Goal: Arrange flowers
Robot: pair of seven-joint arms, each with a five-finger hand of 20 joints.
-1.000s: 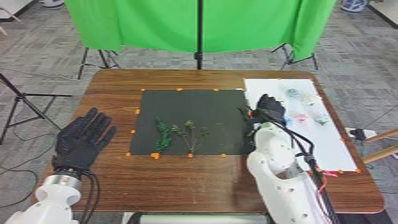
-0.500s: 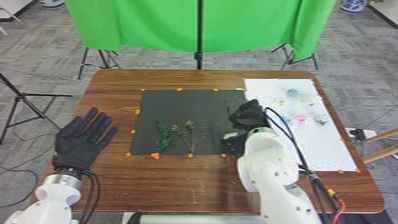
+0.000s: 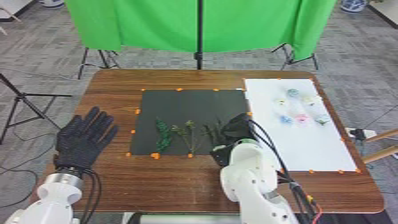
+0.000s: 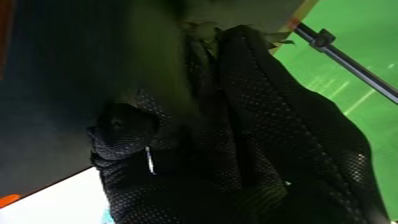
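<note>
"Left hand?"
"Open, left of the mat; now the right hand, at the mat's right side, fingers curled round a sprig; lower it gently!"
"Spacing?"
"Close beside the stems on the mat; flowers, right of it, can wait!"

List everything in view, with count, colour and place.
Rectangular sheets: one black, mid-table; one white, right
Leafy sprig: one, green, on black sheet
Branching thin-stemmed sprig: one, green-brown, right of it
Leaves: uncertain count, green, by right hand
Small flowers: about six, pink, blue, pale, on white sheet
Tape pieces: several, orange, sheet edges
Wooden table: one, brown
Cloth backdrop: one, green, behind
Robot hands: two, black, left table's left, right over black sheet
Arms: two, white, bottom edge
</note>
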